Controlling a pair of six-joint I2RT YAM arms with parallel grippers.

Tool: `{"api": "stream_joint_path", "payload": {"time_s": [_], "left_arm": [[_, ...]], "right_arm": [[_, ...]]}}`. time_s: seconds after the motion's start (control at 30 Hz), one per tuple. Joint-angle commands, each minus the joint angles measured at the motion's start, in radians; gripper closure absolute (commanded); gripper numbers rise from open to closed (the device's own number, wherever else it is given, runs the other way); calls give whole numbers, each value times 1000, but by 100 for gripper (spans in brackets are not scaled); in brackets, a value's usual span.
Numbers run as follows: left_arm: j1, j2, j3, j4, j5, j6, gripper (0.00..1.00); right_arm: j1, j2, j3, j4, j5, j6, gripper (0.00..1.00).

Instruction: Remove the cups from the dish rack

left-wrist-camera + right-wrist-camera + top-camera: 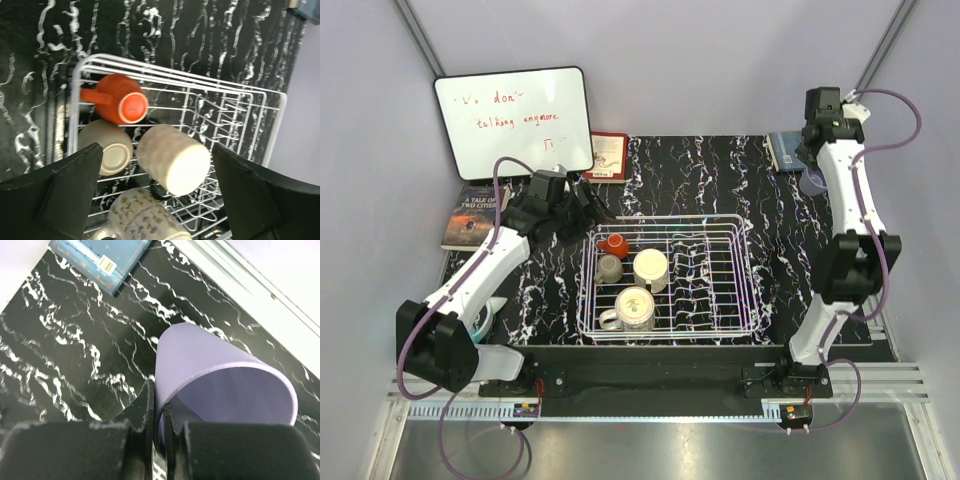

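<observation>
The white wire dish rack (720, 270) sits mid-table, and its rim shows in the left wrist view (75, 100). In its left part are an orange cup (614, 244) (122, 97), a small grey-brown cup (609, 268) (107, 147), a cream mug (651, 268) (175, 160) and a patterned cream mug (632, 310) (145, 220). My left gripper (582, 205) (157, 200) is open and empty, above the rack's far left corner. My right gripper (817, 165) (157, 405) is shut on the wall of a pale lavender tumbler (812, 181) (215, 375), over the far right of the table.
A whiteboard (513, 122) and a red book (607, 155) stand at the back. A dark book (473, 215) lies at the left. A blue book (785, 150) (100, 260) lies just behind the tumbler. The table's right edge rail (250, 285) is close.
</observation>
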Motion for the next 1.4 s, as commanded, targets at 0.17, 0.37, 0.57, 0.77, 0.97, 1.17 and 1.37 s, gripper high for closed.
{"api": "stream_joint_path", "payload": {"time_s": [0.17, 0.37, 0.57, 0.77, 0.97, 1.17, 1.37], "left_arm": [[-4, -54, -66, -19, -91, 46, 6], [-5, -40, -84, -18, -94, 50, 6], [-7, -17, -69, -18, -71, 70, 8], [-5, -2, -40, -28, -104, 102, 9], [-7, 35, -15, -39, -78, 104, 9], [-7, 20, -20, -48, -90, 106, 9], [-7, 14, -34, -48, -92, 99, 9]], "right_arm": [[-60, 256, 133, -6, 7, -18, 100], [-88, 337, 193, 20, -2, -30, 100], [-166, 405, 230, 38, -76, -27, 100], [-209, 454, 238, 55, -174, -19, 100], [-227, 480, 248, 74, -240, -18, 100], [-227, 463, 238, 74, -255, -7, 100], [-223, 431, 225, 71, -245, 4, 100]]}}
